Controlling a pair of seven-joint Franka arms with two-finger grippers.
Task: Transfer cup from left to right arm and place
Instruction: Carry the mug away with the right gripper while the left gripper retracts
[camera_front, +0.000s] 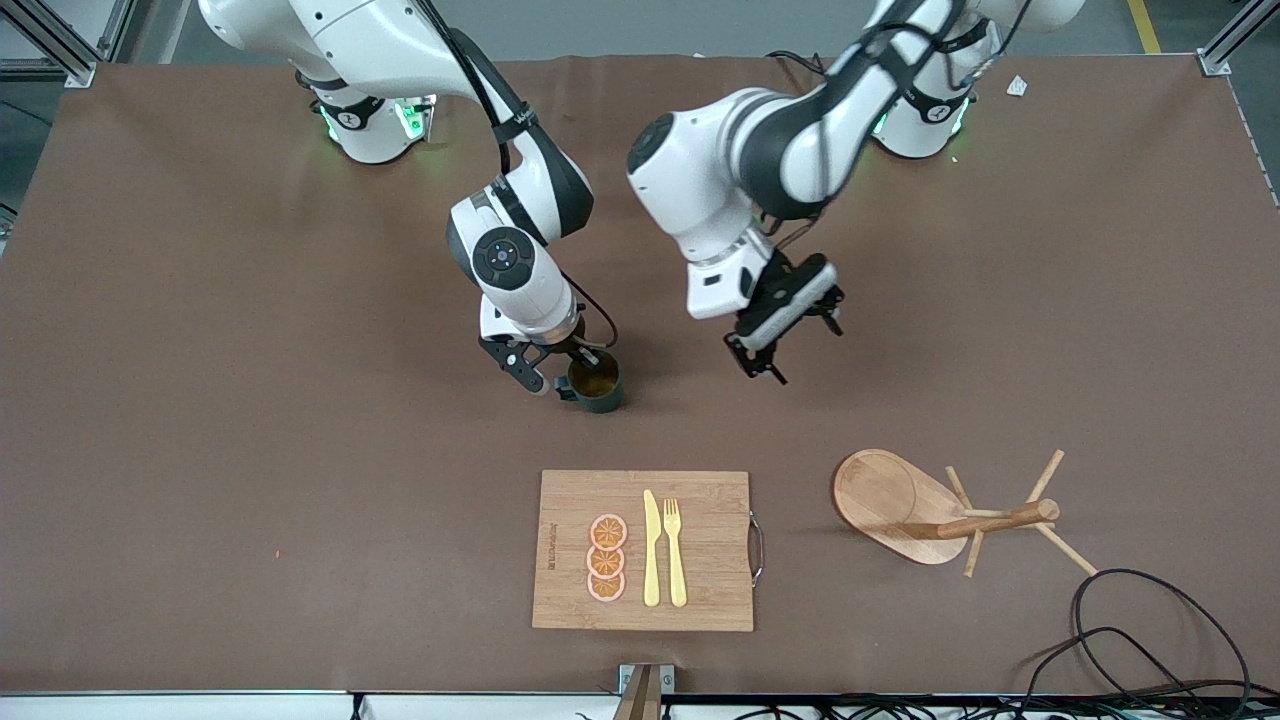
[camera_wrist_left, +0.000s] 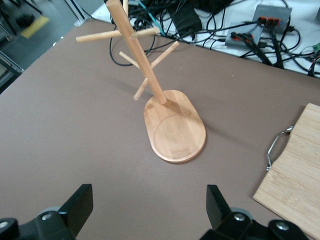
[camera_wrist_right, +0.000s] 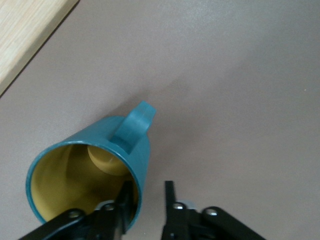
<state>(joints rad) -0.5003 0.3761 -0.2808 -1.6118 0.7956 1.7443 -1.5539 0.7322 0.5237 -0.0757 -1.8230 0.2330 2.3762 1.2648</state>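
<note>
Cup (camera_front: 596, 382) is sitting upright on the table, farther from the front camera than the cutting board (camera_front: 644, 550). Right gripper (camera_front: 560, 372) is closing on its rim, one finger inside, one outside; judging grasp underway, avoiding the handle. Left gripper (camera_front: 784, 335) is moving wide open, empty. The front and left wrist views are showing the mug tree (camera_wrist_left: 172, 125) standing upright.

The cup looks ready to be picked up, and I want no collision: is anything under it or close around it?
Nothing visible is. The right gripper is closing on the cup's rim over bare table; the cutting board lies nearer the camera, apart.
</note>
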